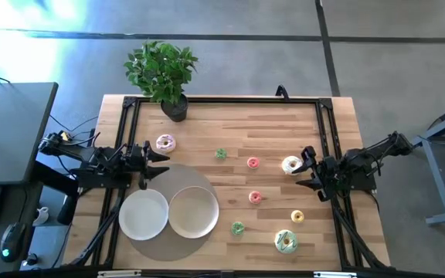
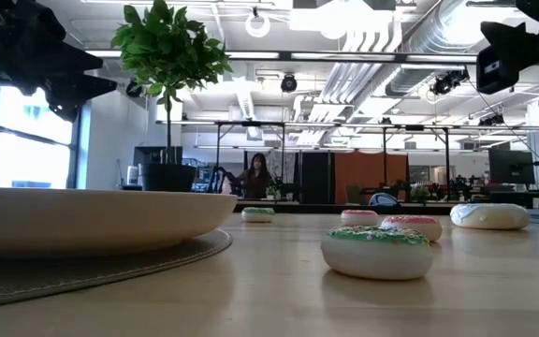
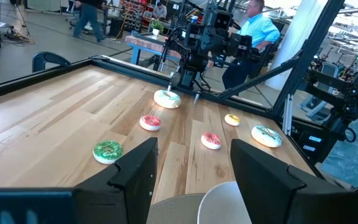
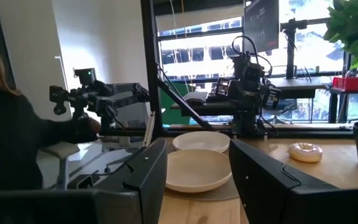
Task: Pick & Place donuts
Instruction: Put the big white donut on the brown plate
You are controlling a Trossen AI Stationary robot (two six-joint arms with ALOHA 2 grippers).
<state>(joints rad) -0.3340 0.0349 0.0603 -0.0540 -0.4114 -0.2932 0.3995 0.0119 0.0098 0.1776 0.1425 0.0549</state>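
Note:
Both grippers hover open above the table and touch nothing. My left gripper (image 1: 161,165) (image 3: 191,167) is at the left side, between the pink donut (image 1: 165,143) (image 4: 305,151) and the plates. My right gripper (image 1: 303,169) (image 4: 197,167) is at the right side, raised over the cream-white donut (image 1: 291,164) (image 3: 166,98) (image 2: 489,215), which lies flat on the wood. The large green donut (image 1: 286,241) (image 3: 266,135) lies near the front right. Mini donuts lie between: green (image 1: 221,154), red (image 1: 253,162), red (image 1: 255,197), yellow (image 1: 297,217), green (image 1: 237,228) (image 2: 377,251).
Two white plates (image 1: 144,214) (image 1: 194,211) sit side by side on a round grey mat (image 1: 178,176) at the front left. A potted plant (image 1: 163,73) stands at the far edge. A black frame (image 1: 230,99) borders the table. People show in the room beyond.

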